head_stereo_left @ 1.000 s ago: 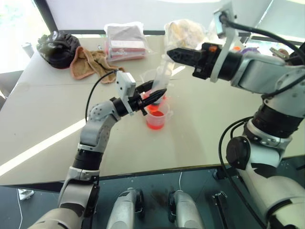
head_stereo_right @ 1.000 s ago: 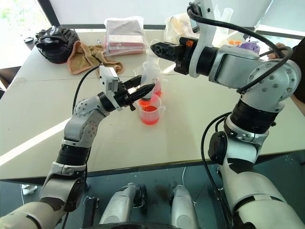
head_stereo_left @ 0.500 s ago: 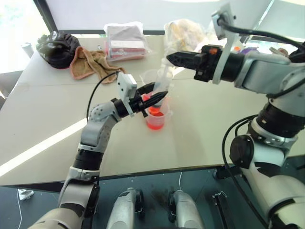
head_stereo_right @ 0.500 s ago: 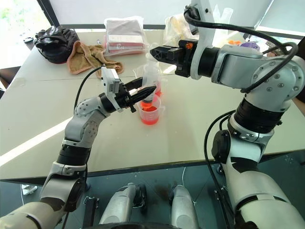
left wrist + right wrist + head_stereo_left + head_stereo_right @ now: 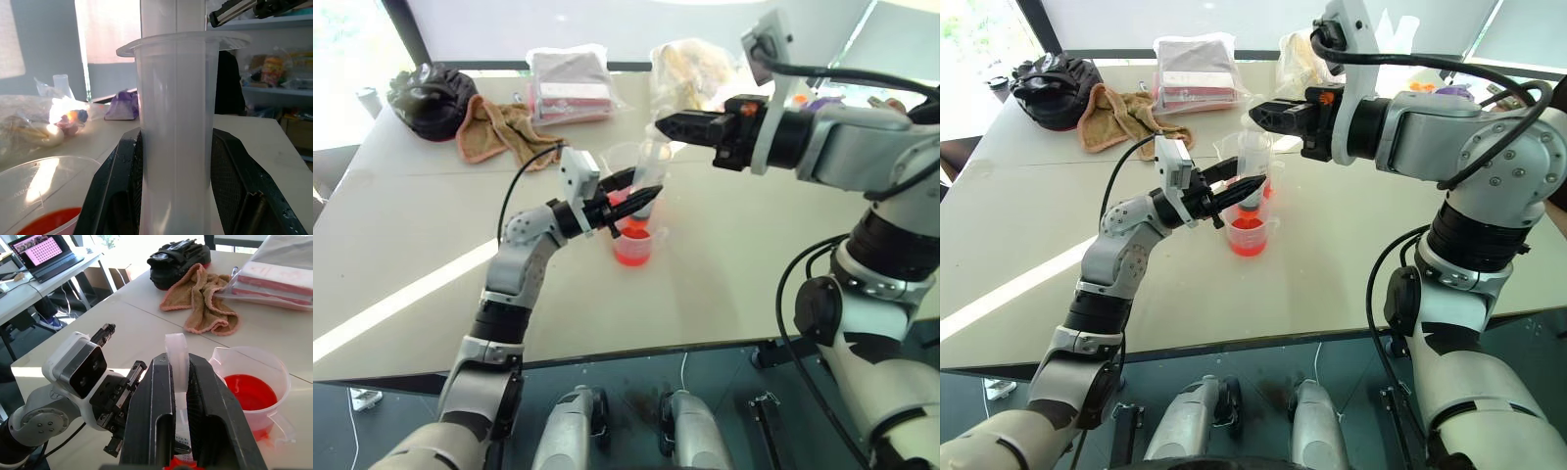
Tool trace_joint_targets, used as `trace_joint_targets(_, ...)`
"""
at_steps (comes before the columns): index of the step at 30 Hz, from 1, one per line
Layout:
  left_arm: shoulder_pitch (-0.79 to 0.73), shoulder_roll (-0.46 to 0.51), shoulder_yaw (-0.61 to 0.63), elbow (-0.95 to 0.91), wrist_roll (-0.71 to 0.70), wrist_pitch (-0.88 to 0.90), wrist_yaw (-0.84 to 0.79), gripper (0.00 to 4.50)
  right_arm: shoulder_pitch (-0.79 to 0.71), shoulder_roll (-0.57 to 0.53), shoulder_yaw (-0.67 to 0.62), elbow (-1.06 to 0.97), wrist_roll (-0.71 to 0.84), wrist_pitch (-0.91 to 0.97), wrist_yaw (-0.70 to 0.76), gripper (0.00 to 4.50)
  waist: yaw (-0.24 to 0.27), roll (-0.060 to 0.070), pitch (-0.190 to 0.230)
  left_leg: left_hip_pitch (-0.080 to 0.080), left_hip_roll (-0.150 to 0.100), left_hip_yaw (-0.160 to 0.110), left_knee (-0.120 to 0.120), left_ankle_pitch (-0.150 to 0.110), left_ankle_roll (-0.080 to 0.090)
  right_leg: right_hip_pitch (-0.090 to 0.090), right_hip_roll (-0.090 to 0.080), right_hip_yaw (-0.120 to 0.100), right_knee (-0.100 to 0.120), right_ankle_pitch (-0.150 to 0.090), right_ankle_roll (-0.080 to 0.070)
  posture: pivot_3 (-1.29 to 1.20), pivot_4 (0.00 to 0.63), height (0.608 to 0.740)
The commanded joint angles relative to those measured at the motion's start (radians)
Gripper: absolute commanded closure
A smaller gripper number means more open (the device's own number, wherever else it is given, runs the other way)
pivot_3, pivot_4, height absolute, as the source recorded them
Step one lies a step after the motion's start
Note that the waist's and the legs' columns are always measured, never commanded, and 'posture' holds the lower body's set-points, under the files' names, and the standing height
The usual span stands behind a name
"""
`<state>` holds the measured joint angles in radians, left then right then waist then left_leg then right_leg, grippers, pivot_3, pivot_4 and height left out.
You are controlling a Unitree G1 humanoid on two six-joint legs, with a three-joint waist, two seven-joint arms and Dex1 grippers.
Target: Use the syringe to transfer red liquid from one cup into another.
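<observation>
**Head views.** Desk point(image 5: 421, 264), pale top. Syringe point(image 5: 1252, 166), clear, upright near the desk's middle, its lower end over the smaller beaker point(image 5: 1248, 233), which holds red liquid point(image 5: 1247, 239). Larger beaker point(image 5: 628, 162) just behind it, toward the far edge. Left gripper point(image 5: 1239, 190) pinching the syringe barrel from the side. Right gripper point(image 5: 1261, 115) pressed on the plunger's top end. Toward the far left corner: black bag point(image 5: 431, 98), peach towel point(image 5: 494, 127). At the far edge: wrapped packet point(image 5: 570, 83), crumpled clear bag point(image 5: 690, 64).

**Left wrist view.** Syringe barrel between the two black fingers point(image 5: 112, 186), both touching its wall; flange rim above them. Larger beaker's rim beside, red liquid at its bottom.

**Right wrist view.** Right fingers point(image 5: 156, 411) clamped on the white plunger stem. Larger beaker with red liquid just beyond; left gripper below, at the barrel. Towel, bag and packet further off; a laptop point(image 5: 36, 252) on a separate table.
</observation>
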<state>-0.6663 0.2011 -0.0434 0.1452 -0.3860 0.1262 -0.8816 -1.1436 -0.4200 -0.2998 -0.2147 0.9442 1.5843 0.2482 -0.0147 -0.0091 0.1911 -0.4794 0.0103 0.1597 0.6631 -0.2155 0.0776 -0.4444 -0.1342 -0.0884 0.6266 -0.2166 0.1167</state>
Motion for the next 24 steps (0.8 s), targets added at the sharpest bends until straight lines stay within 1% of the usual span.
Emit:
trace_joint_targets(1, -0.050, -0.025, -0.006, -0.027, 0.000, -0.022, 0.019, 3.13, 0.008, 0.046, 0.070, -0.011, 0.092, 0.030, 0.035, 4.44, 0.000, 0.000, 0.000, 0.000, 0.000, 0.000, 0.000, 0.000, 0.000, 0.000, 0.000, 0.000, 0.000, 0.000, 0.000, 0.00, 0.150, 0.740)
trace_joint_targets(7, -0.041, -0.029, -0.005, -0.038, -0.002, -0.015, 0.023, 3.13, 0.034, 0.066, 0.080, -0.006, 0.119, 0.030, 0.019, 4.44, 0.001, 0.000, 0.000, 0.000, 0.000, 0.000, 0.000, 0.000, 0.000, 0.000, 0.000, 0.000, 0.000, 0.000, 0.000, 0.00, 0.150, 0.740)
trace_joint_targets(17, -0.040, -0.030, 0.001, -0.052, -0.005, 0.003, 0.037, 3.13, 0.062, 0.057, 0.103, 0.008, 0.177, 0.030, 0.020, 4.44, 0.001, 0.000, 0.000, 0.000, 0.000, 0.000, 0.000, 0.000, 0.000, 0.000, 0.000, 0.000, -0.001, 0.000, 0.000, 0.00, 0.150, 0.740)
trace_joint_targets(24, -0.041, -0.022, 0.005, -0.053, -0.002, 0.011, 0.035, 3.13, 0.083, 0.042, 0.124, -0.005, 0.165, 0.030, 0.027, 4.44, 0.001, 0.000, 0.000, 0.000, 0.000, 0.000, -0.001, 0.000, 0.000, 0.000, 0.000, 0.000, -0.001, 0.000, 0.000, 0.00, 0.150, 0.740)
